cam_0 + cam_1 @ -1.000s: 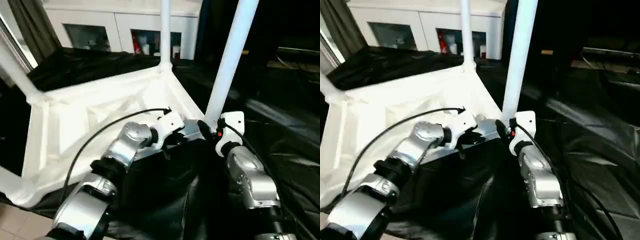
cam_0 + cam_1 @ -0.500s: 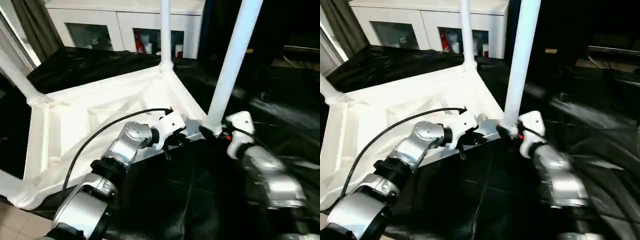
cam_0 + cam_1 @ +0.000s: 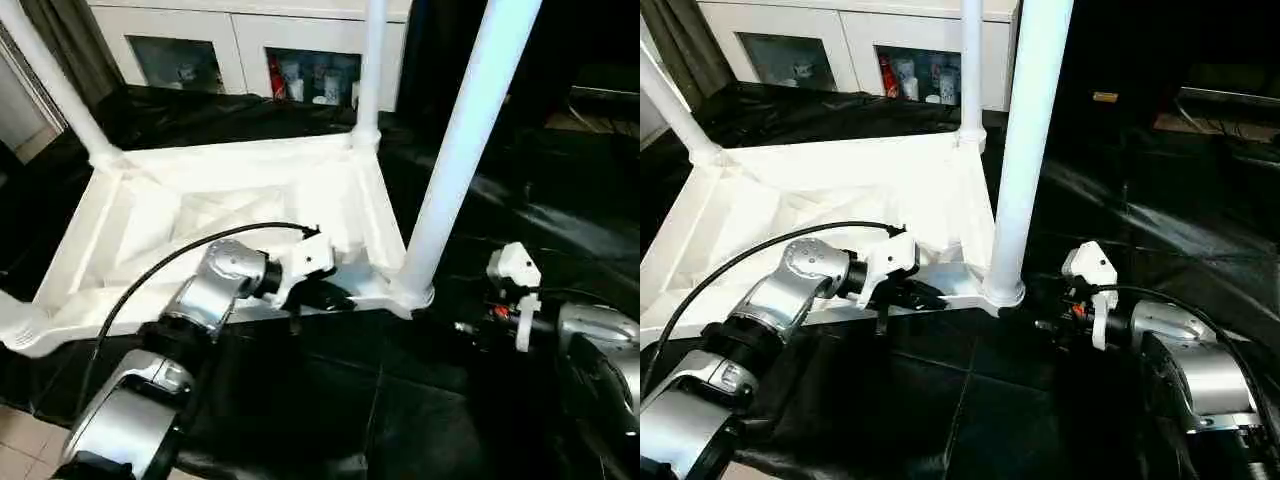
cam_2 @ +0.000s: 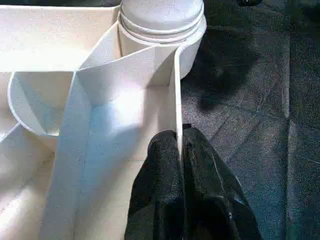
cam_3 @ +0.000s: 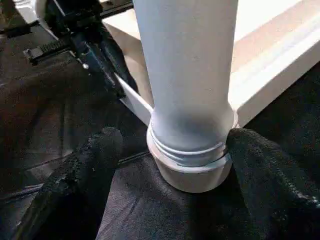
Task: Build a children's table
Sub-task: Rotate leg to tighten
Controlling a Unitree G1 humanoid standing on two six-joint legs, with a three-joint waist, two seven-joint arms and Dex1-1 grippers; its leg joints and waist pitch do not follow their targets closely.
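With the upturned tabletop (image 3: 250, 200) at the desk's (image 3: 970, 410) near edge, our left jaws (image 4: 179, 150) pinch its rim while our right jaws (image 5: 170, 165), spread wide, flank the near-corner leg (image 3: 455, 160), seemingly seated; next, turn the table upright.

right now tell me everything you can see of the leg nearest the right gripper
The leg is a long white smooth tube, plastic by its look, standing nearly upright in the near corner socket of the upturned tabletop. Ridged rings circle its base. The right gripper is open, its fingers either side of the base, apparently not touching.
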